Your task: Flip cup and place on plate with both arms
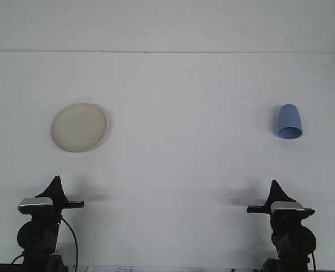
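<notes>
- Cream-coloured and round, the plate lies flat on the left side of the white table, about midway between the near and far edges, with nothing on it.
- Nearer than the plate and slightly further left, the left gripper sits at the bottom of the view on a dark arm with a silver-grey block in front of it. Its dark tip points toward the far side, and a thin bar juts out to the right at its base. From this angle I cannot tell whether its fingers are apart or together. It holds nothing and is well apart from the plate.
- A black cable loops down beside the left arm at the near edge.
- Bare table surface fills the middle, between the plate and the cup, and the two are well apart.
- Blue and plastic-looking, the cup rests on the right side of the table, at about the same depth as the plate. Its wider rim is nearest the camera, low in the view, and its narrower closed end is farther back.
- Near the bottom right, the right gripper mirrors the left one, its dark tip aimed at the far side and a thin bar jutting left. Whether its fingers are spread or closed cannot be told. It is well short of the cup and grips nothing.
</notes>
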Available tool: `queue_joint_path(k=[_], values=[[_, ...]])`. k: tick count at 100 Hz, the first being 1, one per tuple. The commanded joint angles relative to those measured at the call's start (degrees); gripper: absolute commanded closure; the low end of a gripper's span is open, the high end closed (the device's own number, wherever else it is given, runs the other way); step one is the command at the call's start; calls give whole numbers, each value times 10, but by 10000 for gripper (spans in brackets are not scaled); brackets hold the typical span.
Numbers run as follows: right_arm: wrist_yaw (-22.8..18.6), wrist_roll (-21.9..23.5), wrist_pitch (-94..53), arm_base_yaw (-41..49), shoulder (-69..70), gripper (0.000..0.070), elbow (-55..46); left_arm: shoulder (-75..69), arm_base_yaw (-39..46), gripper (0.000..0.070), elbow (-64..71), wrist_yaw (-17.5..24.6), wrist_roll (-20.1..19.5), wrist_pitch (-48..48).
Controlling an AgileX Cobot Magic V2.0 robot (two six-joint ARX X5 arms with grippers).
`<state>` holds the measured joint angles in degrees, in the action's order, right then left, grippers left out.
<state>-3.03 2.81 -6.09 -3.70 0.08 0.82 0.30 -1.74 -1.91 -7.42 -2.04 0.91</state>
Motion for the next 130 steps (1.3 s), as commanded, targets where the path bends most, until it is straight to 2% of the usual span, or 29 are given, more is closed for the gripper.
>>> queue_joint_path(k=[1, 85, 90, 106, 122, 130], values=[[0, 4, 5, 0, 0, 694, -1, -1, 1, 684, 11, -2, -1, 8], [0, 6, 23, 0, 0, 694, -1, -1, 1, 684, 11, -2, -1, 8], [-1, 26, 34, 0, 0, 694, -1, -1, 1, 684, 11, -2, -1, 8], [-2, 148, 44, 0, 0, 694, -1, -1, 1, 684, 11, -2, -1, 8], [2, 201, 78, 0, 0, 697, 7, -1, 1, 684, 11, -2, -1, 8], [26, 208, 70, 0, 6, 697, 38, -1, 1, 684, 11, -2, -1, 8]])
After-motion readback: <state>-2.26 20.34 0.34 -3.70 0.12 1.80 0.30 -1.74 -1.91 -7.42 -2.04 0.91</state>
